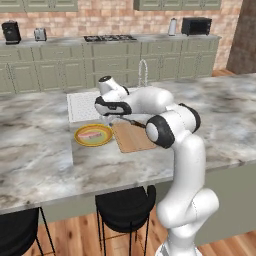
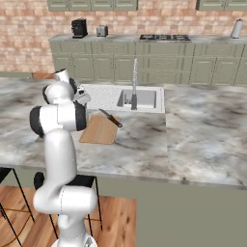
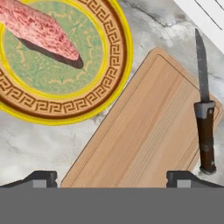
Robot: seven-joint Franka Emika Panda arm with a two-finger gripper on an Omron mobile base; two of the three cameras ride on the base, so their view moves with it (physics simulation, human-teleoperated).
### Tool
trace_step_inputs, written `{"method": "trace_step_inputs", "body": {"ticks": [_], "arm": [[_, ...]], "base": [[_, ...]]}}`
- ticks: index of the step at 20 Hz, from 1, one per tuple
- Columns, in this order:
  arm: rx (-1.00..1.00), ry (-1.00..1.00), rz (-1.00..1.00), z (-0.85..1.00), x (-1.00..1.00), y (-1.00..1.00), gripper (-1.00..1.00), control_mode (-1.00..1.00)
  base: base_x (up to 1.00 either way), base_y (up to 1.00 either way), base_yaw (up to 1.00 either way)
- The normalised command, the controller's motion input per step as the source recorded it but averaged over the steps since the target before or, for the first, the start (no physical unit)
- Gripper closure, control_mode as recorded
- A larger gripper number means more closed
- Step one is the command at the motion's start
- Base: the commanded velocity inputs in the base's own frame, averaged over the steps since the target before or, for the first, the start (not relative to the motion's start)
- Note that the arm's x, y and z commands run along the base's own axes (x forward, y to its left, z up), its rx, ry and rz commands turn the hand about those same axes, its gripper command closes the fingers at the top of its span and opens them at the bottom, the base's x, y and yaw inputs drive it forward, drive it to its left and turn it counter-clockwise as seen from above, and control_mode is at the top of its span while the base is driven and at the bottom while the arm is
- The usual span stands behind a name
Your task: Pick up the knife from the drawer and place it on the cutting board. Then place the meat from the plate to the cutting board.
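Note:
The knife [image 3: 204, 122] lies along the far edge of the cutting board [image 3: 144, 135], its dark handle partly over the board's corner; it shows too as the knife [image 2: 111, 118] on the cutting board [image 2: 100, 130]. The meat [image 3: 39, 28] rests on the plate [image 3: 118, 57], just left of the board on the island counter. My gripper [image 3: 111, 179] hovers open above the board's near end and the plate's edge, nothing between its fingertips [image 3: 41, 178]. From the left base view the gripper [image 1: 112, 118] hangs over the plate [image 1: 93, 135] and board [image 1: 132, 137]. The drawer is out of view.
A white ribbed draining area [image 1: 82, 105] and a sink with a tall faucet [image 2: 134, 84] lie just behind the board. Black stools [image 1: 125, 202] stand under the counter's near edge. Cabinets with a stove line the back wall.

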Motion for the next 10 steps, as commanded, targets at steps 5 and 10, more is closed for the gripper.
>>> {"method": "trace_step_inputs", "body": {"ticks": [5, 10], "arm": [[0.00, 0.00, 0.00, 0.00, -0.38, 0.25, -1.00, -1.00], [0.00, 0.00, 0.01, 0.00, -0.11, 0.24, -1.00, -1.00]], "base": [[0.00, 0.00, 0.00], [0.00, 0.00, 0.00]]}}
